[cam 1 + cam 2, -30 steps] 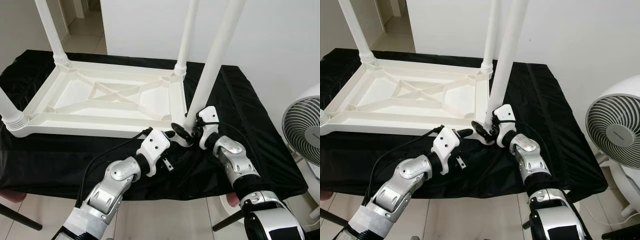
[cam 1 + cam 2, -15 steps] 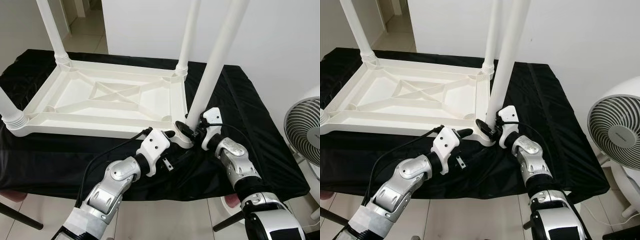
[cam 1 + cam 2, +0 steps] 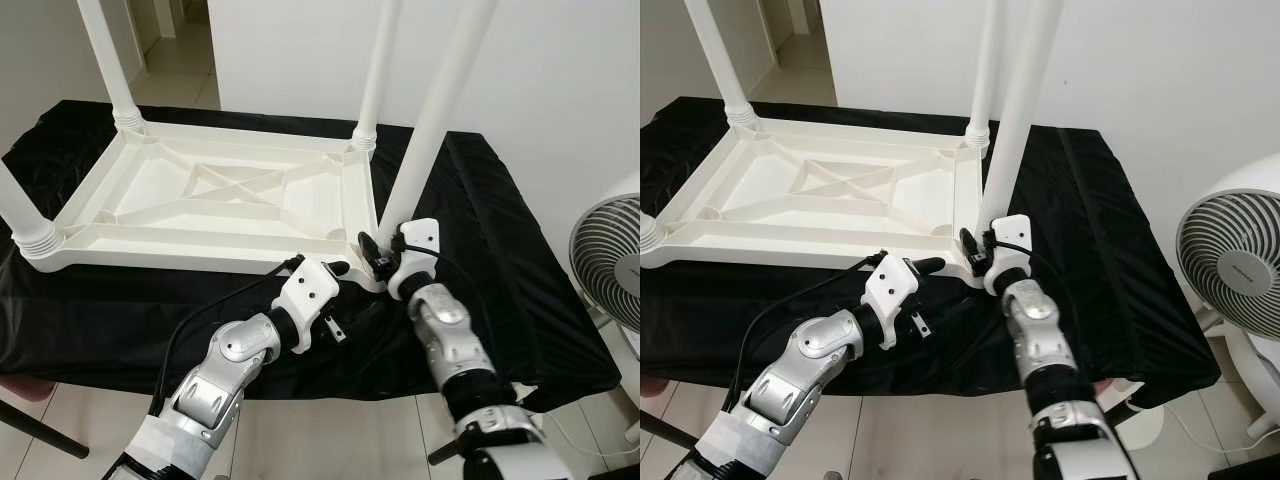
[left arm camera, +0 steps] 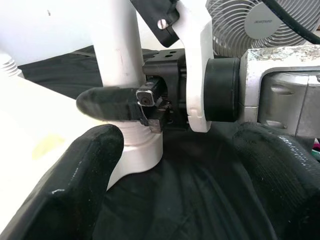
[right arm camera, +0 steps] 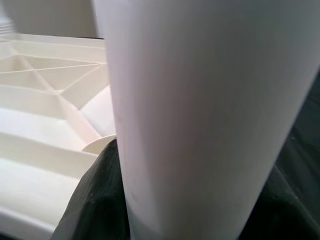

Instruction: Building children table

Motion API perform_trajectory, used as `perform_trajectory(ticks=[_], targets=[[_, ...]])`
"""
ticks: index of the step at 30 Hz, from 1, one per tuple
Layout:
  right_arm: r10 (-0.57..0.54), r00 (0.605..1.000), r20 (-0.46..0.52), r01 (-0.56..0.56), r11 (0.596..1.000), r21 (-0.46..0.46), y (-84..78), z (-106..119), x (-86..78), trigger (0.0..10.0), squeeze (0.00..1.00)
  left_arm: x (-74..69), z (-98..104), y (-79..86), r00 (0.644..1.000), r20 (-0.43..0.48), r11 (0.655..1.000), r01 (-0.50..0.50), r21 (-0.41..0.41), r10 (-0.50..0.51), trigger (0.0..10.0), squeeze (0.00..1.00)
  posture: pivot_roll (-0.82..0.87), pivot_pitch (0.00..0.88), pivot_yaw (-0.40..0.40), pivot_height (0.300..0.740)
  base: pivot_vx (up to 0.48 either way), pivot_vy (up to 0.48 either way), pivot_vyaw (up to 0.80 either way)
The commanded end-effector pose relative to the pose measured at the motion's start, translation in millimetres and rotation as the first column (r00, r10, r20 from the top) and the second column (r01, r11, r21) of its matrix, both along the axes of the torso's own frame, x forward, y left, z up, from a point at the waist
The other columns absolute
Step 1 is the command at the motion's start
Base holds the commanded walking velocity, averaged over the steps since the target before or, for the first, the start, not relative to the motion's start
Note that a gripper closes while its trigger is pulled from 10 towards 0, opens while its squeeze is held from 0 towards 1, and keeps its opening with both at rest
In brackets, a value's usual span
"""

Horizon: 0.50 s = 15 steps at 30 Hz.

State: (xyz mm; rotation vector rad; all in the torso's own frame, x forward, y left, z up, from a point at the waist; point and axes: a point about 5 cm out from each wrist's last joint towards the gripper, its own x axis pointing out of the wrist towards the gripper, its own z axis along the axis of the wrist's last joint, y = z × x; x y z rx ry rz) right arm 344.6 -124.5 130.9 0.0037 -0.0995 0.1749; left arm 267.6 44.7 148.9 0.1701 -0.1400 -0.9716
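The white children's table top lies upside down on a black cloth. Three legs stand in its corners: far left, far right and near left. The fourth leg rises at the near right corner, leaning slightly to the right. My right gripper is shut on this leg just above its base, one finger lying across it. My left gripper is open beside that corner. Its fingers are spread wide, pointing at the leg's base without touching it.
The black cloth covers the whole work surface and hangs over its near edge. A white floor fan stands to the right, close to the surface's corner. A white wall rises behind, with a doorway at the far left.
My right forearm has swung in towards the left and its wrist has turned around the leg. The leg now stands a little more upright. The left arm has stayed put.
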Motion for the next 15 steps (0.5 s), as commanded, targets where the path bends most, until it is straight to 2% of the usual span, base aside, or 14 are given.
perform_trajectory(ticks=[1,6,10,15], targets=[[-0.11,0.993,-0.04,0.11,0.994,-0.005,-10.4,-9,-3.2,10.0,0.0,-3.5,-2,-1.9,0.998,-0.01,0.998,0.054,0.013,-0.054,10.0,0.0,0.08,0.045,-0.027,0.74,0.0,0.0,0.0],[-0.298,0.952,-0.066,0.3,0.954,0.018,-4.8,-13,-9.4,10.0,0.0,-4.0,-3,-4.0,0.998,-0.013,0.998,0.066,0.014,-0.065,10.0,0.0,0.08,0.04,-0.026,0.74,0.0,0.0,0.0],[-0.26,0.963,-0.073,0.262,0.965,0.029,11.1,-11,-10.4,10.0,0.0,-4.7,-3,-5.5,0.997,-0.013,0.997,0.071,0.012,-0.071,10.0,0.0,0.08,0.035,-0.028,0.74,0.0,0.0,0.0],[-0.223,0.973,-0.062,0.226,0.973,0.044,16.4,-8,-11.0,10.0,0.0,-4.4,-2,-6.5,0.997,-0.011,0.997,0.073,0.012,-0.072,10.0,0.0,0.08,0.022,-0.036,0.74,0.0,0.0,0.0]])
